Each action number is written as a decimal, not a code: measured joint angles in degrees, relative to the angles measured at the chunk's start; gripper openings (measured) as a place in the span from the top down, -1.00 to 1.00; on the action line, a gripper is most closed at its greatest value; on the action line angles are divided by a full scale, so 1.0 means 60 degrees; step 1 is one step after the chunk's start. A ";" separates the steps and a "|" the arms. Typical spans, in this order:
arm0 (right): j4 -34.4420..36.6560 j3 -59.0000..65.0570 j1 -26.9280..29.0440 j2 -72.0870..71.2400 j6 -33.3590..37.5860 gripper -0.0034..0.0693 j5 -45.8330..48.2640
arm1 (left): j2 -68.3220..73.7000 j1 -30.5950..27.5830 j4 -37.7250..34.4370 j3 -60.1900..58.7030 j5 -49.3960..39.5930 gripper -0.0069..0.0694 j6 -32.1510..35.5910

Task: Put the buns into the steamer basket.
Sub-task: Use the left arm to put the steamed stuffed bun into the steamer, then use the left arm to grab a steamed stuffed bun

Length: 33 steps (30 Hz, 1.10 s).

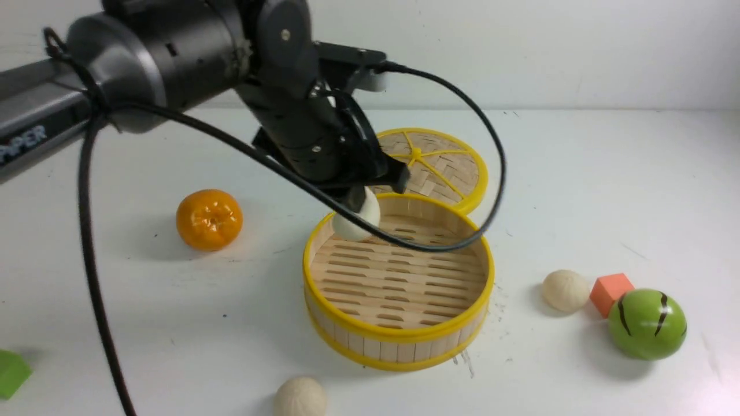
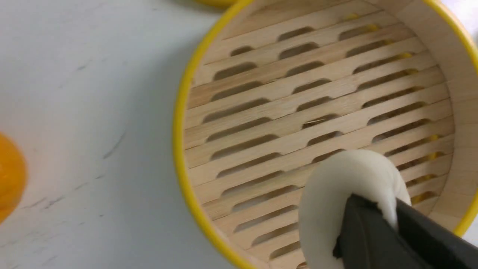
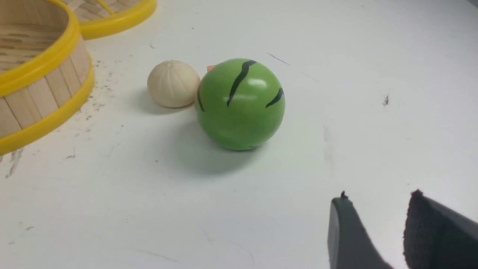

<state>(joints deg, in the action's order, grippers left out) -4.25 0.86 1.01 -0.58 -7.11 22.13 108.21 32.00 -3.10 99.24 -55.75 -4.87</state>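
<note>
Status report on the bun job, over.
Left gripper shut, tips on one bun over steamer basket floor; grip unclear. Right gripper open, empty. Two buns on table; green ball near the right one.

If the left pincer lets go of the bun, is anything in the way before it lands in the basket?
No, nothing I can see. The held bun is pinched in the left pincer over the inside of the steamer basket, and the basket's slatted floor beneath it is bare.

The round bamboo basket [image 1: 399, 338] sits flat and open — one white bun [image 1: 354, 225] hangs over its back-left edge, a second bun [image 1: 565, 290] lies to its right, a third bun [image 1: 300, 397] in front
</note>
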 joint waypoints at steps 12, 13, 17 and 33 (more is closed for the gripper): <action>0.0000 0.0000 0.0000 0.0000 0.0000 0.25 0.0000 | 0.1875 0.0042 0.0433 0.0036 0.0594 -0.15 -0.0181; 0.0000 0.0000 0.0000 0.0000 0.0000 0.25 0.0000 | 0.1875 0.0042 0.0437 0.0110 0.0529 -0.32 -0.0304; 0.0000 0.0000 0.0000 0.0000 0.0000 0.25 0.0000 | 0.1792 0.0042 0.0344 0.0981 -0.0421 -0.71 -0.0644; 0.0000 0.0000 0.0000 0.0000 0.0000 0.25 0.0003 | -0.2226 0.0042 0.0517 -0.0776 -0.2519 -0.52 -0.0629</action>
<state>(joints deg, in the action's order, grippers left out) -4.25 0.86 1.01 -0.58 -7.11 22.14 94.86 32.26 0.00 94.59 -70.86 -8.64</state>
